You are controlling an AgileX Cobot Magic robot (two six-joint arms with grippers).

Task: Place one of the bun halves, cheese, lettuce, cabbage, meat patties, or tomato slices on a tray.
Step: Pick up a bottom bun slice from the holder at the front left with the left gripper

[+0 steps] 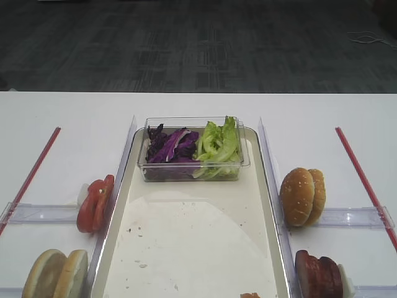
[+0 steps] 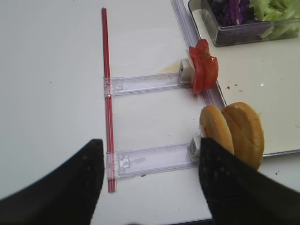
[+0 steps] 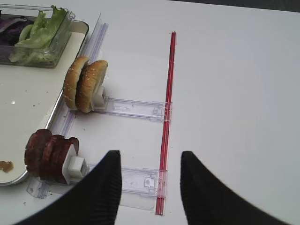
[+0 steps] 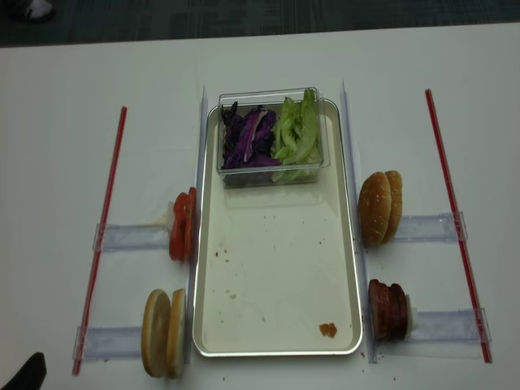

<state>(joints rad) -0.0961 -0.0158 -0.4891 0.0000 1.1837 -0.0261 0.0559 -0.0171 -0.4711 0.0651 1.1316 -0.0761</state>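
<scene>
Tray [image 4: 276, 325]: centre of table, floor bare but for crumbs.
Tub [image 4: 268, 166]: at tray's 12 o'clock end, holding cabbage [image 4: 246, 140] and lettuce [image 4: 296, 134].
Bun halves [image 4: 162, 333]: on edge at tray's 8 o'clock, outside rim.
Seeded buns [image 4: 380, 207]: 3 o'clock.
Meat patties [image 4: 388, 309]: 4 o'clock.
Tomato slices [image 4: 182, 225]: 9 o'clock.
Left gripper [image 2: 150, 187]: spread wide, holding nothing.
Right gripper [image 3: 150, 187]: spread apart, holding nothing.

A broad white surface [image 1: 198, 105] fills the near view, evenly lit without hard shadows. Beyond its far edge lies dark grey carpet [image 1: 198, 43] with a faint blocky pattern.
</scene>
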